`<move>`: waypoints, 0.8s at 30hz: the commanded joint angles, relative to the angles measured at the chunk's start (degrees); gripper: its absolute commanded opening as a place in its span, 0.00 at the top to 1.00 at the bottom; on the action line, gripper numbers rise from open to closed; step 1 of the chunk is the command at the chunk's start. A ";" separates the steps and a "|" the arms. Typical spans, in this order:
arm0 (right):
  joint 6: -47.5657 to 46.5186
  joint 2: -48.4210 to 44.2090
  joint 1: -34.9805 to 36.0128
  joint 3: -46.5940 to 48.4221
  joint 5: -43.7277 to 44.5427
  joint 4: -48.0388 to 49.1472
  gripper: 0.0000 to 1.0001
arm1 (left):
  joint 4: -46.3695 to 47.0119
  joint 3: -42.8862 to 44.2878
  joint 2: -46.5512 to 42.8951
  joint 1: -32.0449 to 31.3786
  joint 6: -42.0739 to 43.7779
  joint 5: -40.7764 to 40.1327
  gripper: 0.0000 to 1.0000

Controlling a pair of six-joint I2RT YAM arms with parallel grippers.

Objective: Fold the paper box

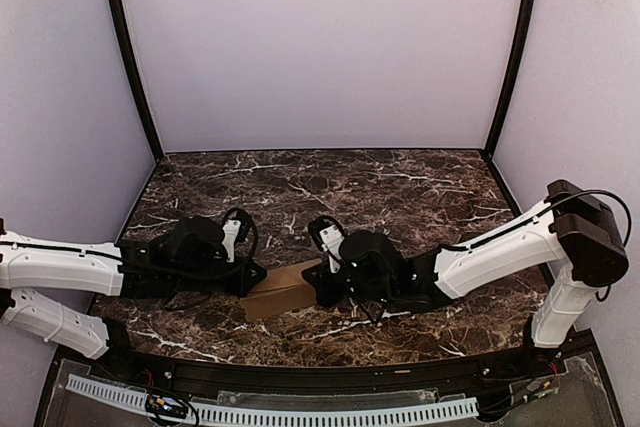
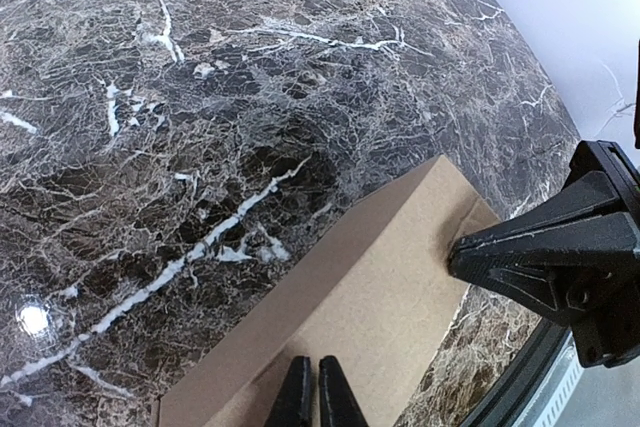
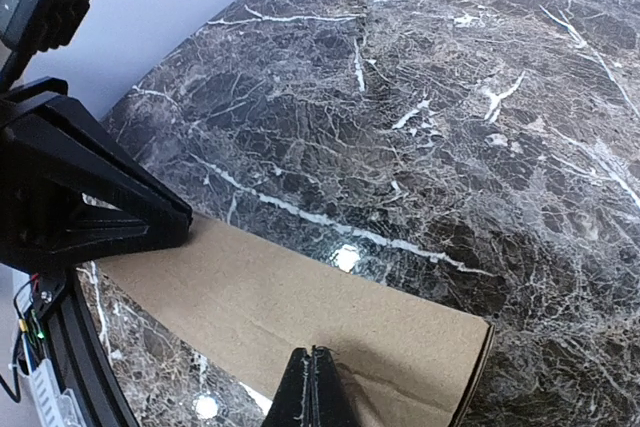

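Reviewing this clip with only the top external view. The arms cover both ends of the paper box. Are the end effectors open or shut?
Observer: Left wrist view: the left end effector has its fingers almost together, over the top of the paper box.
Reviewer: And the right?
Observer: Right wrist view: the right end effector has its fingers pressed together, also over the top.
Reviewer: Any markings?
Observer: Plain brown, with only a faint curved line near the end by the right arm.

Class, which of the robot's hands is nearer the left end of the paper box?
Left. The left hand is over the left end of the paper box. The right hand is at the opposite end, with the box lying between them.
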 commanded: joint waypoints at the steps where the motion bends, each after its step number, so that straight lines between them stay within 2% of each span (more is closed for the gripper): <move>1: 3.48 3.24 0.71 -4.21 -1.98 1.28 1.00 | -8.11 0.15 -1.67 -0.06 1.90 1.94 0.96; 6: 4.32 2.46 0.78 -6.58 -1.16 1.63 1.00 | -13.55 2.52 -5.83 -0.11 3.26 2.20 0.93; 14: 3.14 3.30 0.98 -4.92 -1.33 0.80 1.00 | -21.05 5.30 -12.78 -0.04 3.70 2.46 0.92; 20: 2.79 3.87 1.10 -4.05 -1.62 0.14 1.00 | -20.53 0.89 -16.45 -0.03 0.36 2.63 0.92; 24: 2.61 3.72 1.10 -3.96 -1.51 -0.52 1.00 | -18.35 -6.68 -17.10 -0.07 -3.47 2.00 0.95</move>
